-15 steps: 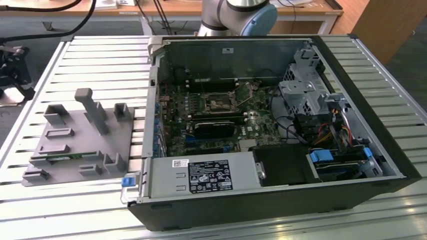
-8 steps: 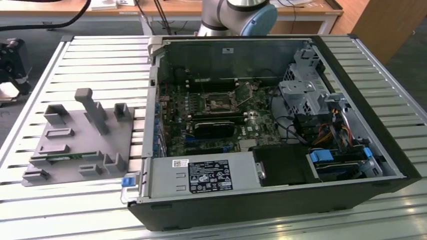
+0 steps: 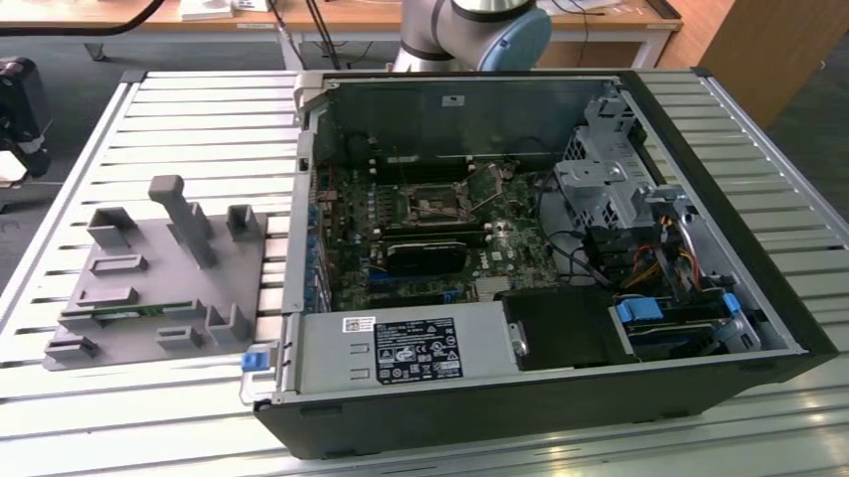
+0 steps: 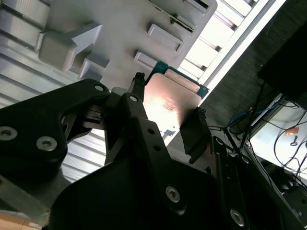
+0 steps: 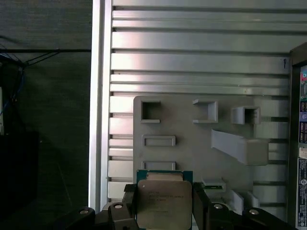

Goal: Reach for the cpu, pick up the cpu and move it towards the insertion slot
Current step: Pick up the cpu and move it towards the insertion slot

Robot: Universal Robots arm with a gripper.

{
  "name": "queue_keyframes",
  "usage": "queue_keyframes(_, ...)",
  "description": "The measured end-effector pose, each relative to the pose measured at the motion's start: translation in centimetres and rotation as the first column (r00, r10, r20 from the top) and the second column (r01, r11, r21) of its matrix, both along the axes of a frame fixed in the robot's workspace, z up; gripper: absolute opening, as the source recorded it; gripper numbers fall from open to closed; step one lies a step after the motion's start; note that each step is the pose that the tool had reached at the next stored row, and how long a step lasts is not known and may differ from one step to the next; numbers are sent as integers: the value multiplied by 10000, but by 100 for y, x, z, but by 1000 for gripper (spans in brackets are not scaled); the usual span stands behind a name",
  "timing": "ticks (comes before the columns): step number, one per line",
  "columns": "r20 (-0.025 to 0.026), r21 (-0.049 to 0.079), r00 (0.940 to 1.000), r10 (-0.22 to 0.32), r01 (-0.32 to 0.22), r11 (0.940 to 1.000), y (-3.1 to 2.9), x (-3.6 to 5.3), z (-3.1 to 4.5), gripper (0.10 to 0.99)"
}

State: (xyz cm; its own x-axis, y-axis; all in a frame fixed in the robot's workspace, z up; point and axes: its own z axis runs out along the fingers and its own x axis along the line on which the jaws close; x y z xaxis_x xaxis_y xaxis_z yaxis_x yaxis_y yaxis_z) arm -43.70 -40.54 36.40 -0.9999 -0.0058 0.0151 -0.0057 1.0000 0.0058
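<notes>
The cpu (image 5: 163,200) is a flat square chip with a metal top and a thin green rim. My gripper (image 5: 163,207) is shut on it, one black finger (image 5: 128,207) against each side. In the second wrist view the cpu (image 4: 169,98) shines between the two fingertips (image 4: 196,128) of my gripper (image 4: 168,104). It hangs above the grey parts fixture (image 5: 192,143), near the fixture's edge. The insertion slot (image 3: 435,206), a square socket with a metal frame, lies on the motherboard inside the open computer case (image 3: 690,129).
The grey fixture (image 3: 159,278) with upright holders lies on the slatted metal table (image 3: 199,109) at the exterior view's left and holds a green memory stick (image 3: 126,310). A black card (image 3: 424,256) sits below the socket. The arm's base (image 3: 471,30) stands behind the case.
</notes>
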Motion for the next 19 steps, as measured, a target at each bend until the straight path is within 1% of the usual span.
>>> queue_keyframes(2, 0, 0, 10000, 0, 0, 10000, 0, 0, 27, 545)
queue_keyframes(9, 0, -14, 10000, 0, 0, 10000, 0, 0, 79, 545)
queue_keyframes(12, 1, -20, 10000, 0, 0, 10000, 0, 0, 112, 545)
queue_keyframes(19, 0, -57, 10000, 0, 0, 10000, 2, 0, 247, 545)
